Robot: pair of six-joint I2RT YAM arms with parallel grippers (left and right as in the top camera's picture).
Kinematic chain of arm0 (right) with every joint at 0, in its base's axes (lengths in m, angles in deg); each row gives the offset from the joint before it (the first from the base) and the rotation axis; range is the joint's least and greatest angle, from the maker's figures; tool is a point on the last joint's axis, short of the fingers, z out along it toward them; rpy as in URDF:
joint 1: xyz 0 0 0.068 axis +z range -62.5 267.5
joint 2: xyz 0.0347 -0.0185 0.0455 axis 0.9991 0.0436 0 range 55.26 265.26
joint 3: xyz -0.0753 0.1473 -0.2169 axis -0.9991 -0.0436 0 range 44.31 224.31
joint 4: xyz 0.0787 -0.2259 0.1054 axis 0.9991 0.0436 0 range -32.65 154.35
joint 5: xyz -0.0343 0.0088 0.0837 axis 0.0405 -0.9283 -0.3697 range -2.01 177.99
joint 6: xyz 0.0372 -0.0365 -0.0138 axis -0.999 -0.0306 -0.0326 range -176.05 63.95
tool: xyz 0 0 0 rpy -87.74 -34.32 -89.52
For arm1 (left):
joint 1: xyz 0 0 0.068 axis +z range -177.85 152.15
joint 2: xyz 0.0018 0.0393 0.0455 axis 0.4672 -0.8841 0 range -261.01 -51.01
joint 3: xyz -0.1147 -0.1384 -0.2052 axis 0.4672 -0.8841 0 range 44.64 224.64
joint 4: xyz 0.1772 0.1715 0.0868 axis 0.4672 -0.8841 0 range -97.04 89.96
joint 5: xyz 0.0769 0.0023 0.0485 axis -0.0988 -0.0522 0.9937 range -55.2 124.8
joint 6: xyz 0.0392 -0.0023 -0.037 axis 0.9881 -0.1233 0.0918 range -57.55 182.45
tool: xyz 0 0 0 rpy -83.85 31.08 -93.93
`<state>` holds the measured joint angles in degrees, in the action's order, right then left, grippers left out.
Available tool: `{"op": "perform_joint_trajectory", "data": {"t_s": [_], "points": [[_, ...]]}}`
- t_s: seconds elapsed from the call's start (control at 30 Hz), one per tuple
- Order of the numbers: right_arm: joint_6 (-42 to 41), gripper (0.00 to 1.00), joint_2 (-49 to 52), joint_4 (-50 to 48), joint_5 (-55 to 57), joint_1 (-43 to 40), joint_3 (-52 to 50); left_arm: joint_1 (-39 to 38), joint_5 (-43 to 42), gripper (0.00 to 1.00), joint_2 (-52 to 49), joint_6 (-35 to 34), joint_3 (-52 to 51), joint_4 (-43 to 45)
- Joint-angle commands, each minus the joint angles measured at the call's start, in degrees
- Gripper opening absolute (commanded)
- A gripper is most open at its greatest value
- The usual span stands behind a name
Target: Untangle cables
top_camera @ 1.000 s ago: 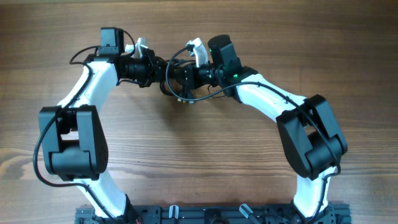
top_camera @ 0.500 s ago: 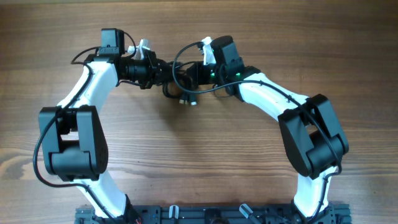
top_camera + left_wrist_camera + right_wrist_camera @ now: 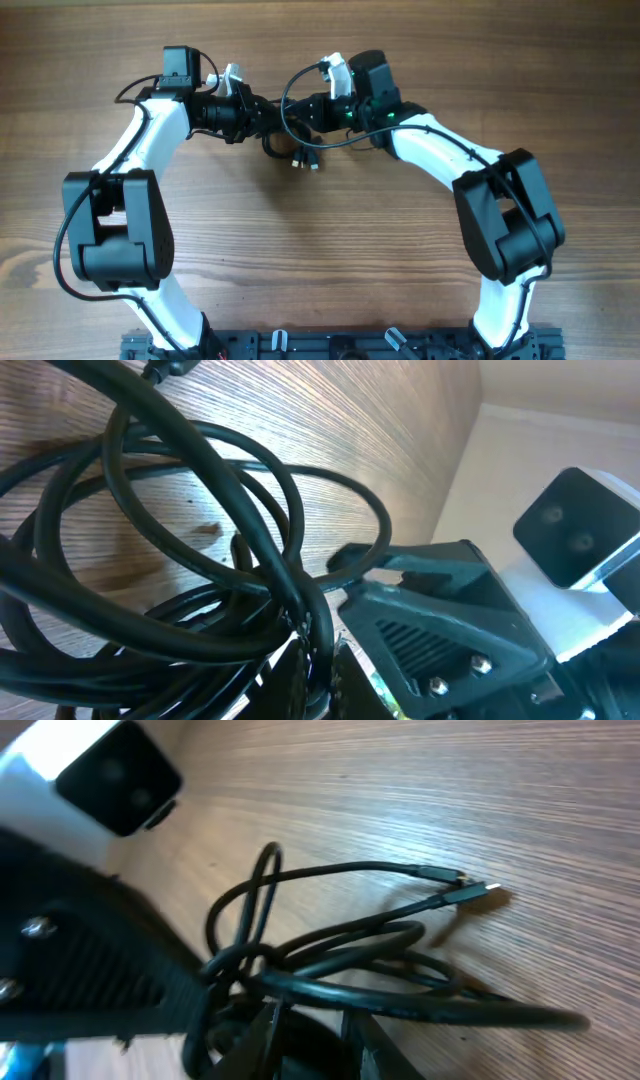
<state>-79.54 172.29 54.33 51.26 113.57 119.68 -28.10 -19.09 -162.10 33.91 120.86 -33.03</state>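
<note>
Surface: wood-grain table [image 3: 330, 260], both arms bent in toward the far middle so the two claws meet almost nose to nose.
where the stuff is: the cables [image 3: 290, 140] are one black clump right between the claws, with a few loops sagging in the air just below them.
left gripper [image 3: 266, 110]: clenched on the bundle. In its wrist view all the strands funnel into one tight bunch at its fingers. Looks like the anchor side to me.
right gripper [image 3: 308, 112]: jammed up against the same knot with a strand lying across its fingers, but honestly I can't tell if it's pinching or letting go.
why so close: my guess is one side pins the knot while the other works a loop free, so they have to crowd in.
long axis: none really, it's a coil. Only the held stretch has a line, running left-right between the claws.
pointing: two plug ends [image 3: 465, 890] hang side by side in the air, tips aimed away from the clump, roughly toward the robot's base.
</note>
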Motion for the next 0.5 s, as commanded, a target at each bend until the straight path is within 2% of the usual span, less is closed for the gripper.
{"op": "perform_joint_trajectory", "data": {"t_s": [0.0,0.4,0.47], "points": [[2.49,0.22,-1.01,0.17,-5.60,0.59,-0.07,-0.11,-0.46,0.12,1.05,1.33,0.24,0.57],[1.88,0.23,-0.72,0.28,-3.76,1.44,-0.07,-0.11,5.22,0.21,1.05,1.11,0.24,0.83],[0.48,0.23,-0.22,0.20,-3.15,1.60,-0.07,-0.11,5.84,0.19,1.05,1.14,0.24,1.27]]}}
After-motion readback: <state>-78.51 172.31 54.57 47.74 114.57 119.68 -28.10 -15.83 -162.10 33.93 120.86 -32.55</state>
